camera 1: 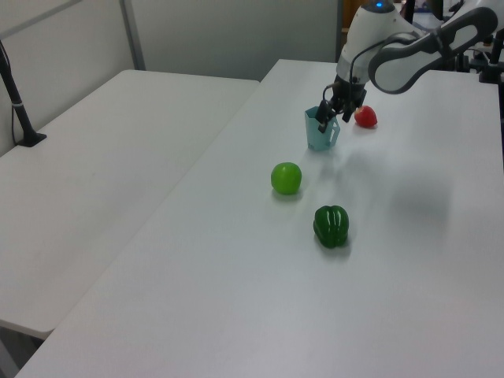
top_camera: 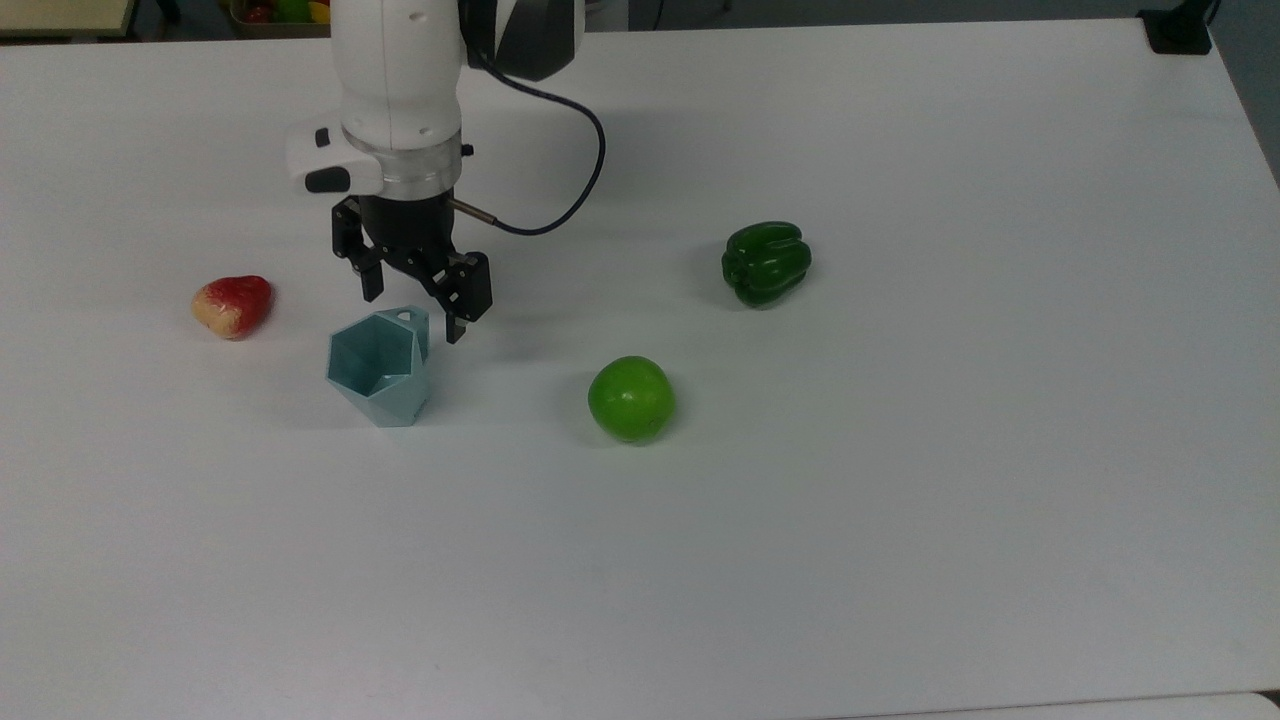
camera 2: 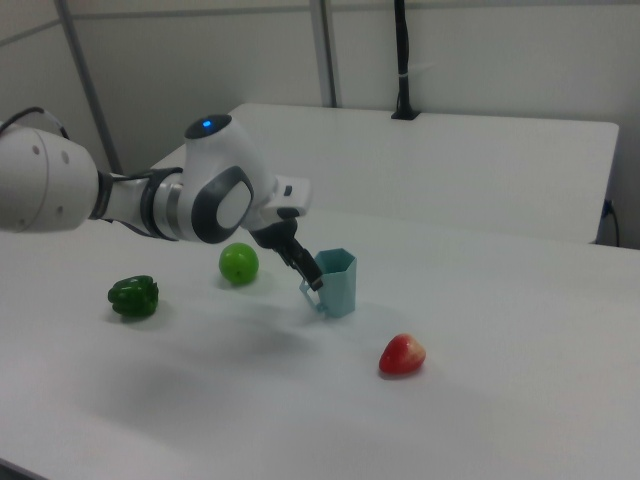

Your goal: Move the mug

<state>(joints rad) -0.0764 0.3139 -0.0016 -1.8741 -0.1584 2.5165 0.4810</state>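
A large white table [top_camera: 900,550] fills the room's centre, its matte top evenly lit with soft shadows. A second white table [camera 1: 87,197] stands just beside it, separated by a narrow seam (seen along the left view's left). Behind are plain pale grey wall panels [camera 2: 200,60] divided by thin metal uprights [camera 2: 325,50]. A black post [camera 2: 402,60] rises from the far table's edge.

Bright, even overhead light is washing over the white table [top_camera: 900,500], leaving it with a faint bluish cast. Soft, blurred shadows are falling beside the arm [top_camera: 400,80], the mug [top_camera: 378,366] and each fruit. No harsh glare is showing. Fine detail is looking slightly soft throughout.
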